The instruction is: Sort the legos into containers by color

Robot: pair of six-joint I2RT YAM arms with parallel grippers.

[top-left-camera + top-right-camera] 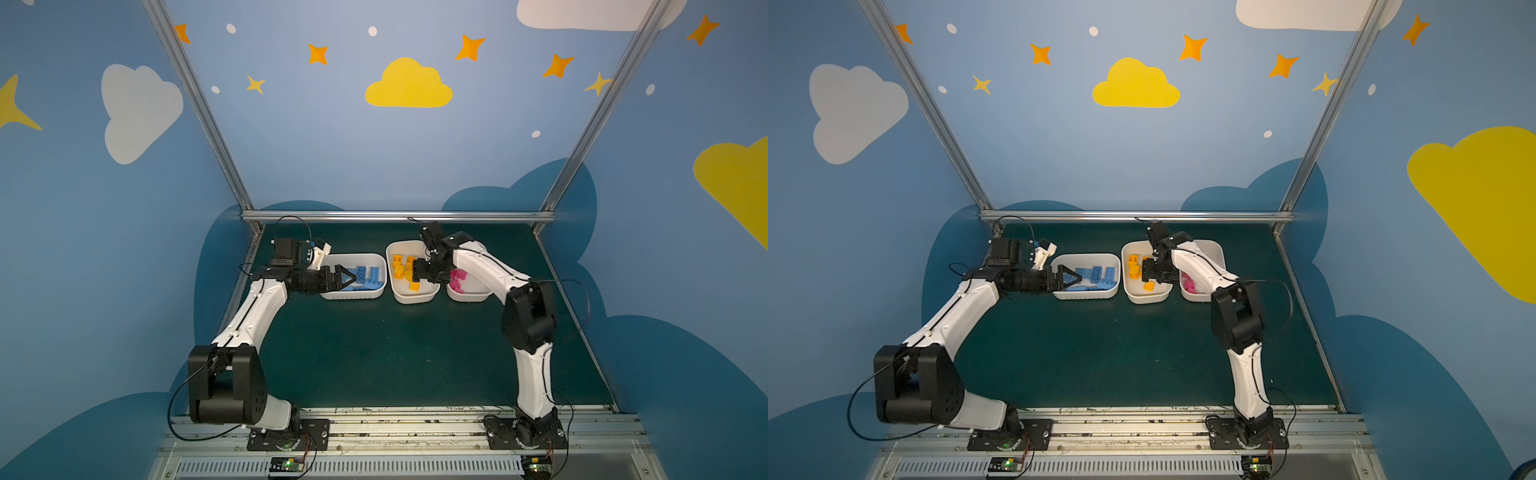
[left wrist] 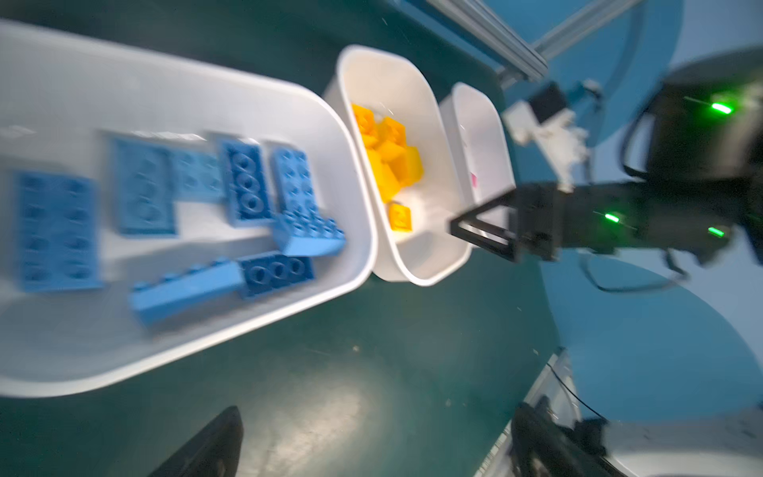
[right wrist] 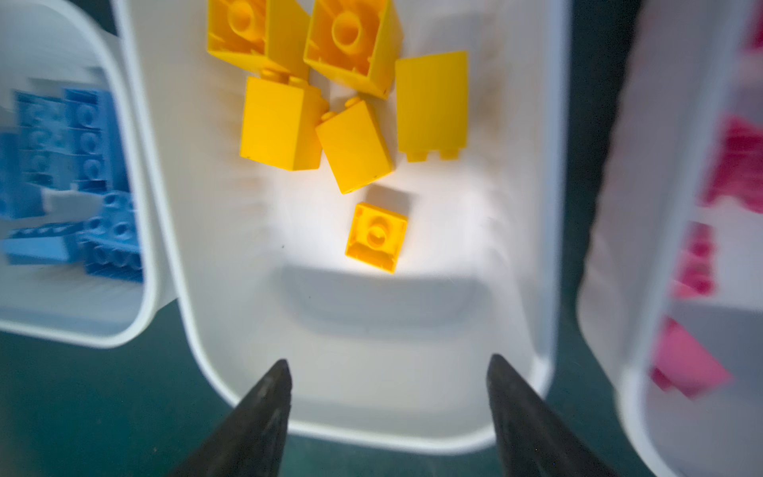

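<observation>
With the far rail (image 1: 395, 216) taken as twelve o'clock, three trays are being shown in a row at the far end of the mat (image 1: 374, 353). The blue tray (image 1: 353, 296) is at eleven, the yellow tray (image 1: 415, 300) at twelve and the pink tray (image 1: 469, 298) at one. Blue bricks (image 1: 368, 276) are being held in the first, yellow bricks (image 3: 285, 124) in the second and pink bricks (image 1: 457, 277) in the third.

The left gripper (image 1: 351, 279) is being held over the nine o'clock end of the blue tray, pointing toward three. Its jaws are being kept fully apart, and nothing is being gripped.

The right gripper (image 3: 388, 361) is being held above the yellow tray, its jaws being kept wide apart and empty. A lone brick (image 3: 376, 237), yellow, is lying hollow side up on that tray's floor. It is clear of the fingers and just at six o'clock of the other yellow bricks, which are being crowded together toward twelve. Both wrist views are being blurred at the edges.
</observation>
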